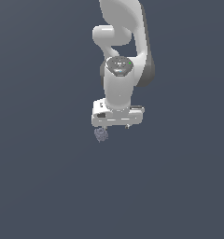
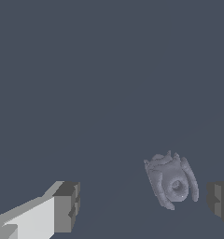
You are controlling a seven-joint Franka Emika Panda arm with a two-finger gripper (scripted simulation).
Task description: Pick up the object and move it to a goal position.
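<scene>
The object is a small lumpy greyish-purple clump lying on the dark floor. In the exterior view it shows just below the white hand, toward that view's left end of it. In the wrist view the object has a ridged, curled surface and lies between the two fingers, much closer to one fingertip than to the other fingertip. My gripper is open, with wide room between the pads, and nothing touches the clump. In the exterior view the gripper pokes only slightly out from under the hand.
The white arm rises straight up behind the hand in the exterior view. The flat dark grey-blue floor fills both views.
</scene>
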